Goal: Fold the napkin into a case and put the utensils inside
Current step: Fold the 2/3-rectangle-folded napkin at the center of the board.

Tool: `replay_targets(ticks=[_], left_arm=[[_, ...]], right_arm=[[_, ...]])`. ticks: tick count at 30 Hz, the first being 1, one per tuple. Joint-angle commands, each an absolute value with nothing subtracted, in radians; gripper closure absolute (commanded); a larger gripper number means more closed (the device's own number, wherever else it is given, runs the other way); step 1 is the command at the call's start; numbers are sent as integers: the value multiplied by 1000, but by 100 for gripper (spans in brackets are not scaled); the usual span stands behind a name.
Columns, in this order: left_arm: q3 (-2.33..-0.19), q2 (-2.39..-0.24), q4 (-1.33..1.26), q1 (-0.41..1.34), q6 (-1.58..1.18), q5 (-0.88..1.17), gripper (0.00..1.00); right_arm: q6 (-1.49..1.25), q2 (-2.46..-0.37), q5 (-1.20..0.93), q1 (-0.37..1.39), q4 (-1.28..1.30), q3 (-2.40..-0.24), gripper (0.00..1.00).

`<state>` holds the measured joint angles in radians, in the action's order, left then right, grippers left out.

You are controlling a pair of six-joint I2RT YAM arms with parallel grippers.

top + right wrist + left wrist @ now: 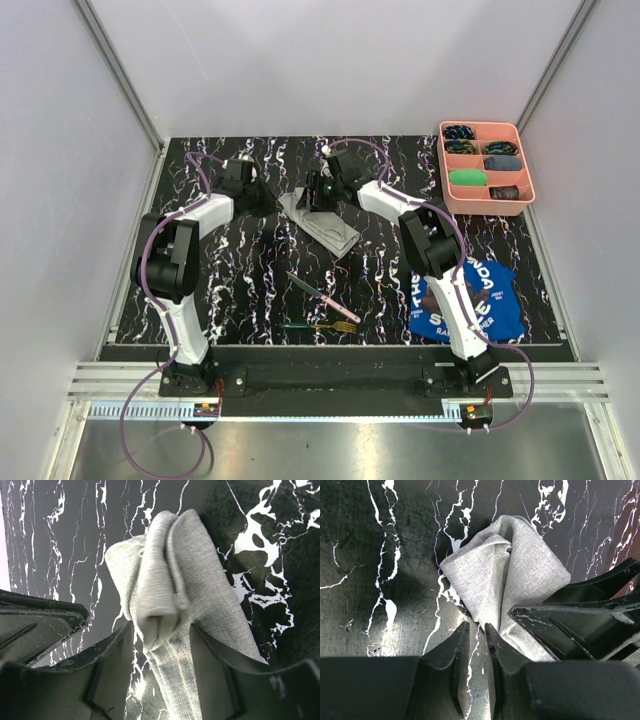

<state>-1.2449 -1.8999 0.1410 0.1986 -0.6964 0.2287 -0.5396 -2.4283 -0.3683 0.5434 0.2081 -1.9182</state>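
Right jaws are straddling a bunched napkin (170,570) fold mid-desk (50,555), can't tell if pinching; left jaws are hovering barely parted at its edge, empty. Folding's going on; next it's needing creasing into a case.

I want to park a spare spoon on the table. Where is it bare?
Bare: the near-left stretch between the left arm and the knife; the gap between fork and blue cloth. Crowded: far middle, where the left gripper and right gripper meet at the napkin.
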Motion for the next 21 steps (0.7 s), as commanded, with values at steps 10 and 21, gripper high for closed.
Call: replay_targets(ticks=[10, 21], left_arm=[[-1296, -1907, 127, 209, -657, 229, 78], [-1399, -1959, 189, 258, -591, 156, 65]], right_arm=[[-428, -2381, -319, 535, 284, -2017, 36], [-426, -2408, -345, 517, 299, -2082, 39]])
